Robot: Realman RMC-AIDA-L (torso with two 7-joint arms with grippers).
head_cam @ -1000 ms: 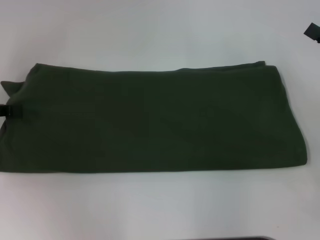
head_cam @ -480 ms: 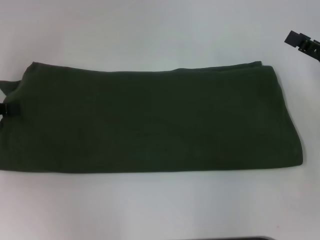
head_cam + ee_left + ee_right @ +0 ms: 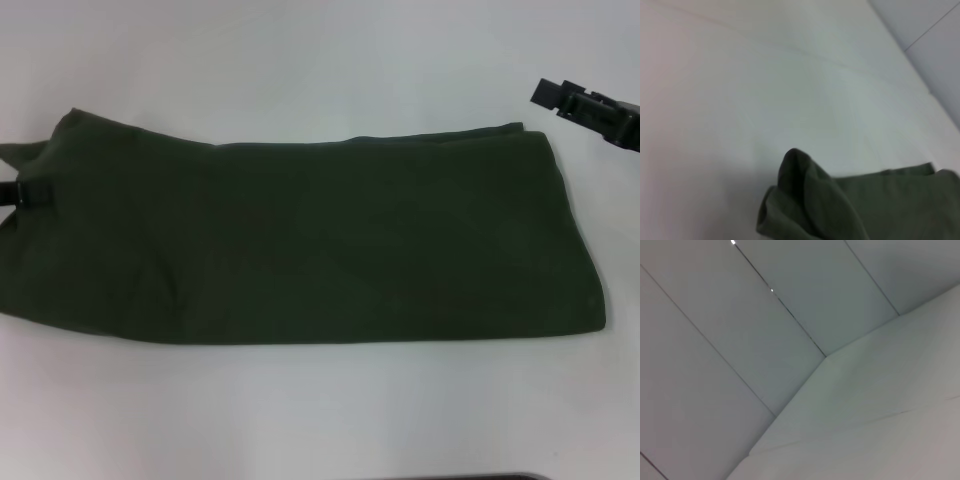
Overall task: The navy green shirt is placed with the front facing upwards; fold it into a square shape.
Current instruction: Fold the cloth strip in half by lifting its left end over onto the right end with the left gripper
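right tool (image 3: 588,109): black, blocky | left tool (image 3: 22,192): black

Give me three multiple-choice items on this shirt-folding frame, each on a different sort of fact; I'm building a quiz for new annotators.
1. Where is the right gripper in the head view?
A. Over the shirt's middle
B. Beyond the shirt's far right corner, above the bare table
C. At the shirt's near left corner

2. What colour is the navy green shirt?
A. Dark olive green
B. Bright red
C. White

3. In what state does the shirt lie?
A. Spread fully open with both sleeves out
B. Rolled into a ball
C. Folded into a long band across the table

Answers:
1 B: its dark tip shows off the cloth, near the view's right edge.
2 A: the cloth is dark olive throughout.
3 C: it is a wide, layered strip, its left end bunched up.
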